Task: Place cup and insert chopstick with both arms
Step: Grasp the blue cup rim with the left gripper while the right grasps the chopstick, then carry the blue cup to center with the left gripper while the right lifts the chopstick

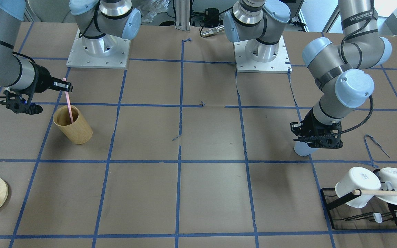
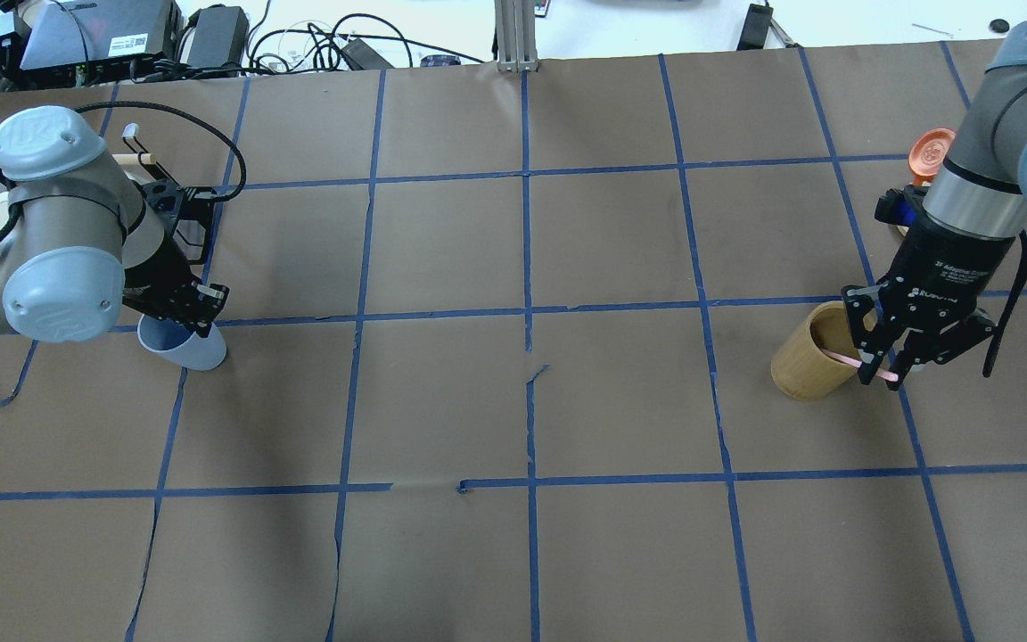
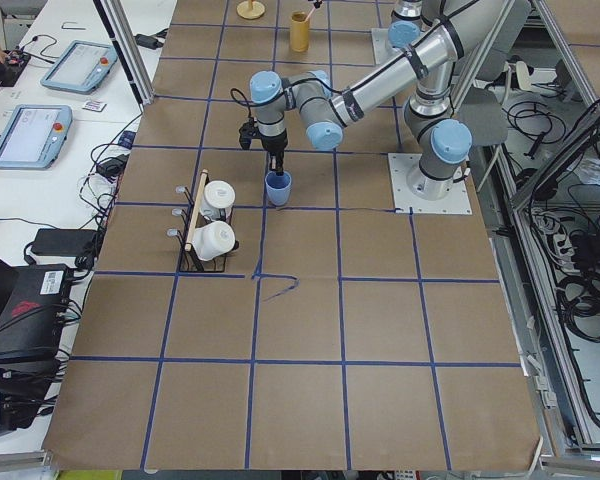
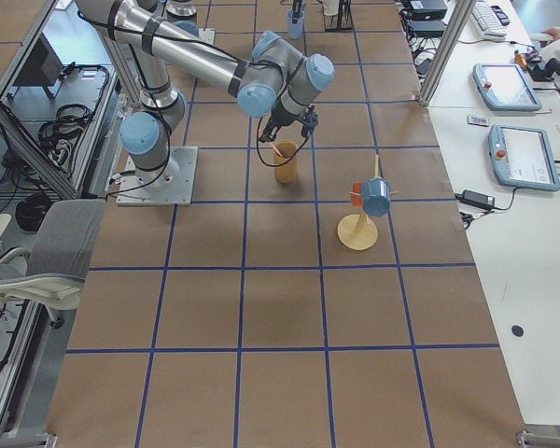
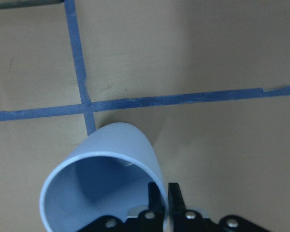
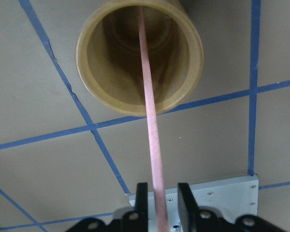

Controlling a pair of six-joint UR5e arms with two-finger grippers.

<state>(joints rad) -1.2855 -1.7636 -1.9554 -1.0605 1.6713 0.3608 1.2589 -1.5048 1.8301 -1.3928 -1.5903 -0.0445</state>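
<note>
On the left of the bench (image 2: 531, 553), the left gripper (image 5: 163, 197) has its fingers clenched on the rim wall of the cup (image 2: 191, 352), one inside and one outside. The cup seems to rest on the paper by a tape crossing, with the mug rack (image 1: 338, 200) just beyond. Far to the right, the right gripper (image 6: 160, 191) brackets the upper end of the chopstick (image 6: 152, 121), whose lower end stands inside the wooden cup (image 2: 812, 370). Slivers of gap show beside the stick, so whether the fingers pinch it cannot be told. This looks like the pick-up step. Next the cup likely needs carrying toward the middle and setting upright, and the chopstick drawing straight up clear of the wooden rim. Brown paper with a blue tape grid (image 2: 527, 267) covers the bench, torn near the centre; cables (image 2: 299, 45) crowd the far edge.
</note>
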